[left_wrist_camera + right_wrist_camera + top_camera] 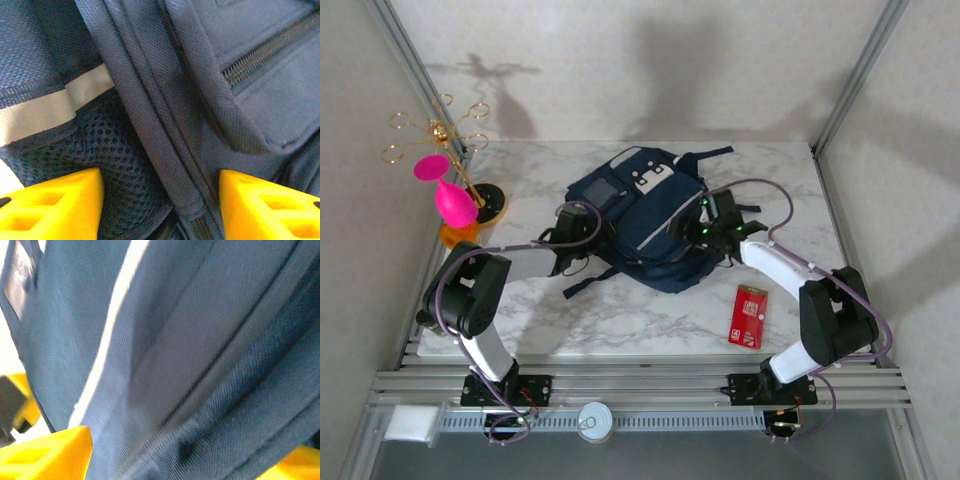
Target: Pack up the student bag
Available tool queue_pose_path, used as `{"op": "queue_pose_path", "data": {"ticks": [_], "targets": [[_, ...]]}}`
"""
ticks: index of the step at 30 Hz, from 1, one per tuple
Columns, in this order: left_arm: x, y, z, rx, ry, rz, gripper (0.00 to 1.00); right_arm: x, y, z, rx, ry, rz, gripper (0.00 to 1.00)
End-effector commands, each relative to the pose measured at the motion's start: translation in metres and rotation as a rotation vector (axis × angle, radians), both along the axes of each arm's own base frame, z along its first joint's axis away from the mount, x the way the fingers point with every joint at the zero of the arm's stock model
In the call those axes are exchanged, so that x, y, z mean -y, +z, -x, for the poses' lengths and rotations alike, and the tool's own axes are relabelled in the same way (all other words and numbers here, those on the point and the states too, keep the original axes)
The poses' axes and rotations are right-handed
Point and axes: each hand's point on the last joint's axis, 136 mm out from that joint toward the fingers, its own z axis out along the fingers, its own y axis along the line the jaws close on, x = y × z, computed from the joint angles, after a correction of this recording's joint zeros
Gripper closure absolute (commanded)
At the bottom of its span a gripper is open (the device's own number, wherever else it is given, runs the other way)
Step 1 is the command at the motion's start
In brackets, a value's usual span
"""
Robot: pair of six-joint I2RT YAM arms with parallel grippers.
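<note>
The marbled worktop (pixel 620 320) carries the navy bag (pixel 645 225) at its middle, front up, long axis running far-left to near-right, white-patched top at the far end. The left fingers (pixel 50 205) stand apart astride a seam. The right fingers (pixel 45 455) are spread wide against its fabric. A red box (pixel 748 316) lies near-right, its print too small to read.

Navy student bag (pixel 200 340) between yellow fingers (pixel 45 452) of the right claw (pixel 170 462)
</note>
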Motion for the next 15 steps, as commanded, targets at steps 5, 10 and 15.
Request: {"op": "queue_pose_path", "data": {"ticks": [5, 10, 15], "targets": [[0.084, 0.017, 0.057, 0.003, -0.121, 0.243, 0.38, -0.009, 0.054, -0.027, 0.08, 0.09, -0.142, 0.27], [0.065, 0.039, 0.043, 0.043, -0.074, 0.124, 0.34, -0.005, 0.01, 0.011, -0.047, 0.055, -0.169, 0.23], [0.074, 0.058, 0.041, 0.056, -0.088, 0.166, 0.32, -0.029, -0.003, 0.028, -0.07, 0.134, -0.288, 0.26]]}}
